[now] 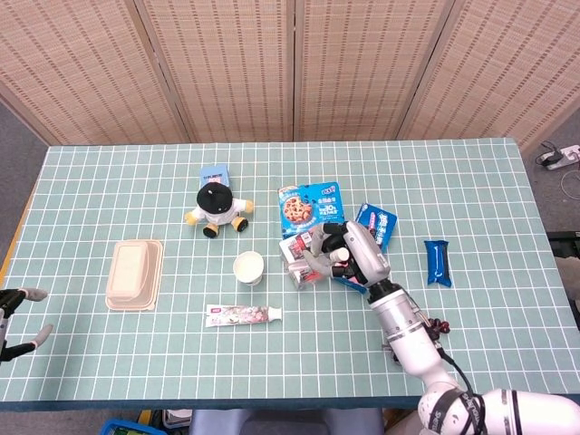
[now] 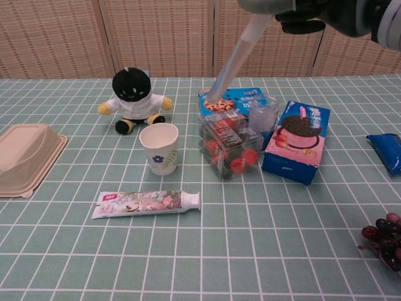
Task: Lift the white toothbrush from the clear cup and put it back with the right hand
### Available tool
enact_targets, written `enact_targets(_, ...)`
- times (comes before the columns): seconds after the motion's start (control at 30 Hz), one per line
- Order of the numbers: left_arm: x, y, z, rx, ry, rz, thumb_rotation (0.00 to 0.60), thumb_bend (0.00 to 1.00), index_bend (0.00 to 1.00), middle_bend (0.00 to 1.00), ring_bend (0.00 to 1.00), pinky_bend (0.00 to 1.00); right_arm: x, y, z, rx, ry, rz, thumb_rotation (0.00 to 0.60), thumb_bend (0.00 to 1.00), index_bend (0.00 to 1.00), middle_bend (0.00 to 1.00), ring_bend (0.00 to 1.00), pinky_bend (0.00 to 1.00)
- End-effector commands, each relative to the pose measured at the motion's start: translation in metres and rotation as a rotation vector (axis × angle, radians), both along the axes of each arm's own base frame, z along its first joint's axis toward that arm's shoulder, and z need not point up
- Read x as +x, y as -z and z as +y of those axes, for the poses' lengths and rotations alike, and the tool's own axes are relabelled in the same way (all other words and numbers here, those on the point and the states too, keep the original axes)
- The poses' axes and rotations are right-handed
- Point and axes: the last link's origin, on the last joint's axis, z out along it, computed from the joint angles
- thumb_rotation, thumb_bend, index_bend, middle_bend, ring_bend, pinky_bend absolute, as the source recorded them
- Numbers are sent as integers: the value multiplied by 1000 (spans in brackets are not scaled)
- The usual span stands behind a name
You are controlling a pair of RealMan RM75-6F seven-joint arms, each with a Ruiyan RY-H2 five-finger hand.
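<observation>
You get bright, even overhead light, soft short shadows, no glare; both views sharp, with slight edge distortion

The right hand (image 1: 349, 252) hovers over the snack boxes (image 1: 313, 208) — the left hand (image 1: 18, 317) sits far left.

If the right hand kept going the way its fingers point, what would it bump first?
Probably nothing on the table; the fingers point level, well above the clear plastic box of red snacks.
</observation>
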Motion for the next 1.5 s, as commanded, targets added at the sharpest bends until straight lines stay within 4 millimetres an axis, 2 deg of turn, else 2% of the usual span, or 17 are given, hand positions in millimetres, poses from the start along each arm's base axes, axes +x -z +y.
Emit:
enact_targets(0.03, 0, 0, 0, 2, 0, -3, 600, 246, 460, 406, 322, 429, -14, 1, 0, -31, -55, 185, 600, 637, 809, 1000, 1000, 1000)
enact_targets(0.17, 0, -1, -1, 5, 1, -5, 600, 246, 460, 406, 322, 428, -23, 4, 4, -91, -96, 385, 600, 636, 809, 1000, 1000, 1000)
enact_targets(0.3, 0, 0, 0, -1, -1, 0, 600, 246, 460, 406, 322, 428, -22, 2, 9, -128, -112, 436, 600, 636, 809, 1000, 1000, 1000)
enact_targets(0.57, -1, 1, 0, -3, -3, 3, 600, 246, 460, 406, 322, 429, -16, -6, 12, -83, -77, 67, 600, 636, 809, 1000, 1000, 1000)
enact_targets(0.67, 0, 1, 0, -3, -2, 3, 600, 246, 460, 406, 322, 428, -16, -10, 11, -76, -96, -34, 600, 636, 809, 1000, 1000, 1000)
enact_targets(0.77, 0, 0, 0, -1, 0, 2, 600, 246, 460, 406, 322, 429, -19, -11, 11, -87, -121, -55, 600, 636, 809, 1000, 1000, 1000)
enact_targets(0.93, 1, 0, -1, 0, 2, 3, 600, 246, 460, 406, 322, 429, -26, -9, 9, -140, -142, 84, 600, 637, 809, 1000, 1000, 1000)
enact_targets(1.17, 1, 0, -1, 1, 7, 6, 600, 246, 460, 406, 322, 429, -41, -9, 8, -278, -169, 489, 600, 637, 809, 1000, 1000, 1000)
enact_targets(1.23, 1, 1, -1, 1, 8, 8, 600, 246, 460, 406, 322, 428, -42, -8, 8, -301, -167, 541, 600, 637, 809, 1000, 1000, 1000)
enact_targets(1.33, 1, 1, -1, 1, 7, 10, 600, 246, 460, 406, 322, 428, -40, -7, 9, -305, -147, 521, 600, 636, 809, 1000, 1000, 1000)
enact_targets(1.5, 1, 0, -1, 6, 5, 8, 600, 246, 460, 407, 322, 429, -36, -6, 10, -214, -112, 336, 600, 637, 809, 1000, 1000, 1000)
